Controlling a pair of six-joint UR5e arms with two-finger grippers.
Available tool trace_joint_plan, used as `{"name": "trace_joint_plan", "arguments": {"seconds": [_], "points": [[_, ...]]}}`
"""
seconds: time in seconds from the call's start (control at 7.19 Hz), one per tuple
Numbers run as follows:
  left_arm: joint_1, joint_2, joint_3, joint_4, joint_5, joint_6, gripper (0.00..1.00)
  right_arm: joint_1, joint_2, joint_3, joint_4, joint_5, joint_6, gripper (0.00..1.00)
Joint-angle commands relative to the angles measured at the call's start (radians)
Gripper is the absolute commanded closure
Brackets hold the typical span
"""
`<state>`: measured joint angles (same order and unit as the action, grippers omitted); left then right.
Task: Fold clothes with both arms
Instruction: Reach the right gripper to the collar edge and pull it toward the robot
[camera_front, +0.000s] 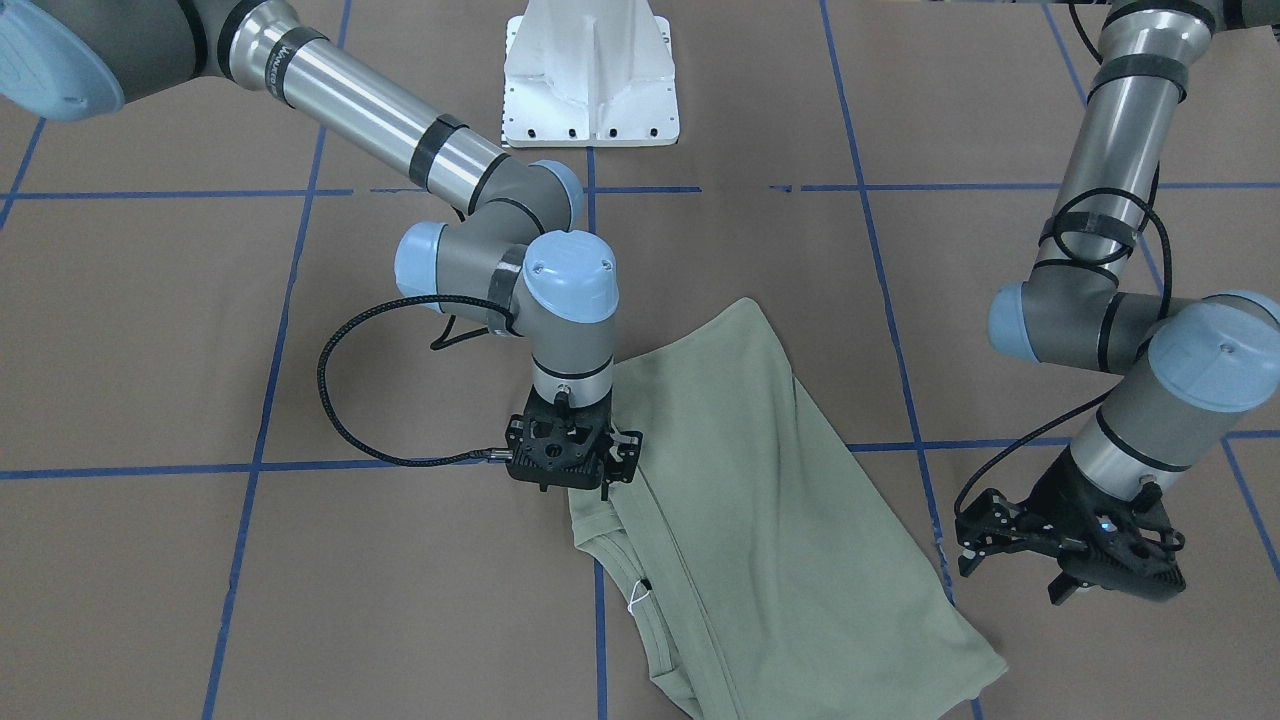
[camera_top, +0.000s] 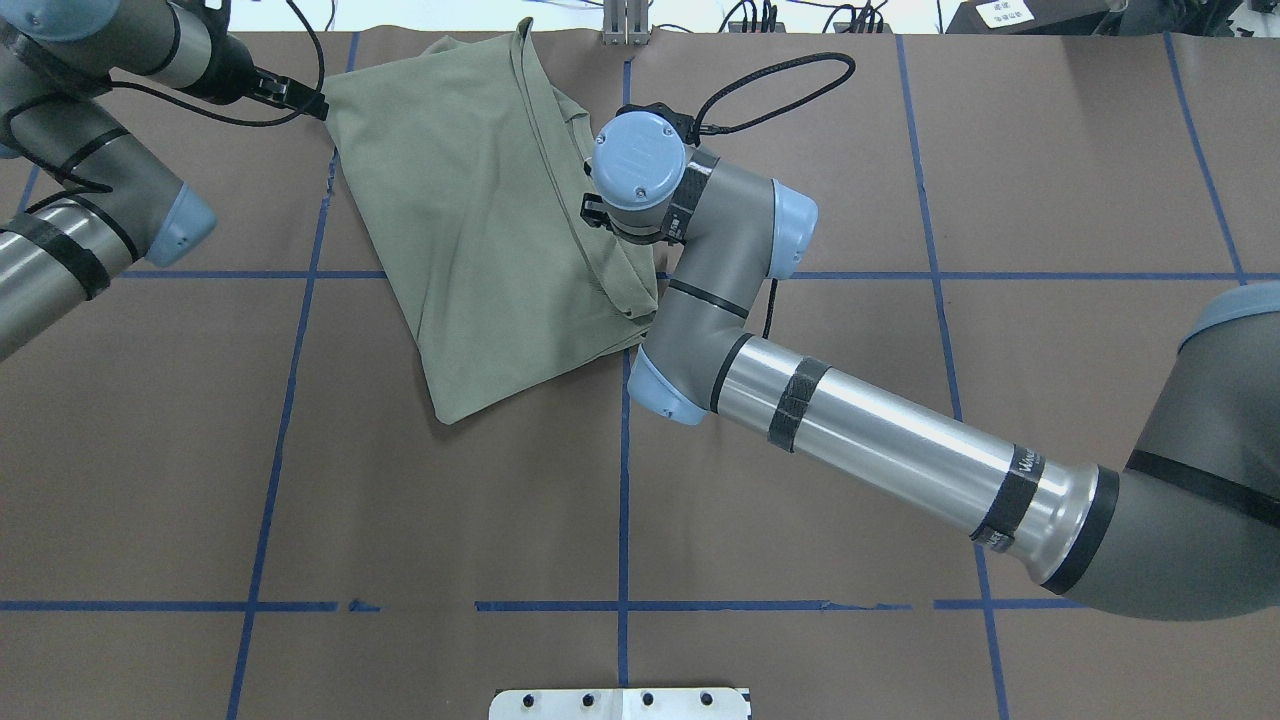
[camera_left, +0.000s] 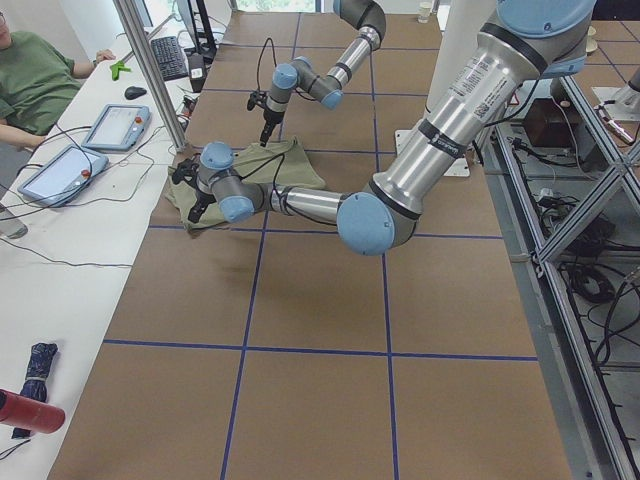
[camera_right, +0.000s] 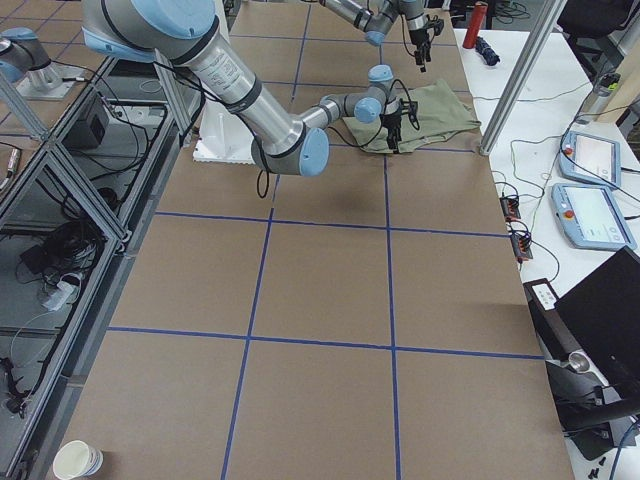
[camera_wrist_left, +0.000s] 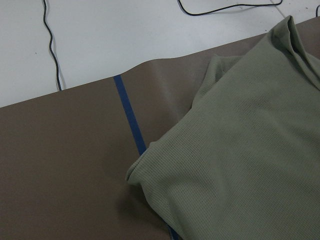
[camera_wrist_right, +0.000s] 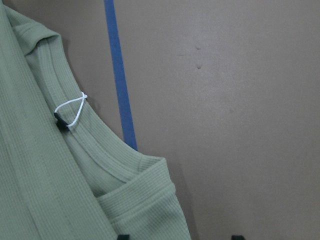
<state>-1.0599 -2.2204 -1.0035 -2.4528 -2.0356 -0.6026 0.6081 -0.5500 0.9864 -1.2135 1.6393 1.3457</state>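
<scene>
I have the sage-green long-sleeved knit shirt (camera_front: 760, 500) lying part-folded at the operators' end of the brown paper-covered table (camera_front: 300, 350), skewed across the blue tape grid. The black right gripper (camera_front: 575, 472) points straight down at the shirt's edge just beside the ribbed round collar (camera_wrist_right: 100, 150). Its fingertips (camera_wrist_right: 123, 236) are spread, one over cloth and the other over bare paper (a straddle, I judge, to pinch that edge). The white tag loop (camera_wrist_right: 70, 111) lies on the collar nearby. The black left gripper (camera_front: 1010, 570) hovers off the opposite corner, clear of the cloth, fingers also apart. I judge it is placed to take that corner so both arms can lift together.
</scene>
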Motion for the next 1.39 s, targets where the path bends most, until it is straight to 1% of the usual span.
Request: {"name": "trace_joint_plan", "arguments": {"seconds": [0.0,0.28,0.7,0.83,0.97,1.11,1.25], "points": [[0.0,0.001,0.0,0.0,0.0,0.0,0.0,-0.011,-0.001,-0.006,0.0,-0.022,-0.002,0.49],[0.001,0.005,-0.001,0.0,0.0,0.001,0.0,-0.016,-0.001,-0.011,0.0,-0.027,-0.002,0.52],[0.001,0.007,0.0,0.0,0.0,0.001,0.0,-0.025,-0.001,-0.012,0.0,-0.038,-0.002,0.53],[0.001,0.007,-0.001,0.0,0.0,0.001,0.0,-0.025,-0.001,-0.012,0.0,-0.038,-0.002,0.6],[0.001,0.005,-0.001,0.0,0.0,0.003,0.0,-0.025,-0.001,-0.012,0.0,-0.038,-0.002,0.78],[0.001,0.007,-0.001,0.0,0.0,0.001,0.0,-0.025,-0.001,-0.012,0.0,-0.039,-0.002,1.0],[0.001,0.007,0.0,0.0,0.0,0.003,0.0,-0.024,-0.001,-0.011,-0.001,-0.039,-0.003,1.0]]}}
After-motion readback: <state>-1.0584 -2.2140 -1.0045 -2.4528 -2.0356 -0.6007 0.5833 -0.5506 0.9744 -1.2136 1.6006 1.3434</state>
